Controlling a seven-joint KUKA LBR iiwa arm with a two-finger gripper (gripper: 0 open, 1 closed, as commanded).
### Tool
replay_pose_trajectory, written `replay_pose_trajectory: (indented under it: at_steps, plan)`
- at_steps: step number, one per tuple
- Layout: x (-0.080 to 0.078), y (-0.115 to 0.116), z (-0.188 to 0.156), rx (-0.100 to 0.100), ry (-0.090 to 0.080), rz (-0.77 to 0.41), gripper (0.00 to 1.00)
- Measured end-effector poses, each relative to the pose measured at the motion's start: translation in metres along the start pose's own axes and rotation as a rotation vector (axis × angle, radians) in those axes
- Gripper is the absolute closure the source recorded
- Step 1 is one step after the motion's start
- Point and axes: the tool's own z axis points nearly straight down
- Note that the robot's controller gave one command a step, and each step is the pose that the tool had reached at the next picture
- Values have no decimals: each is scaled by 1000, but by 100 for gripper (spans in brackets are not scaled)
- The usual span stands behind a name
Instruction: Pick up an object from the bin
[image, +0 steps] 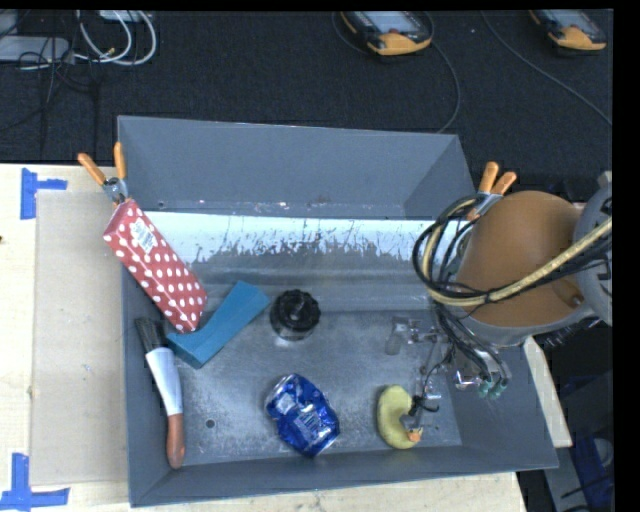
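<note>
A yellow banana-shaped thing (393, 416) is found just right of the crumpled blue packet (302, 413); farther right of that packet the gripper (423, 405) is seen close beside it. Open or closed cannot be told: much is hidden by cables (447, 262) and the orange cover (520, 275)

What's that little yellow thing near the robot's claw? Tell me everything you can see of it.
The yellow thing is small, rounded and slightly curved, like a toy banana or lemon, yellow-green, smooth and plastic-looking, with an orange spot at its lower right end. It lies on the bin floor near the front right corner. The gripper is down beside its right edge; whether they touch I cannot tell. A crumpled blue bag lies apart to its left.
</note>
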Motion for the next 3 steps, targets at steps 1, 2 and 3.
replay_pose_trajectory:
  at_steps: [1, 2, 3]
  plan:
    - [-1, 0, -4, 0, -8, -1, 0]
    - [1, -23, 58, 0, -8, -24, 0]
    - [9, -32, 106, -1, -4, 64, 0]
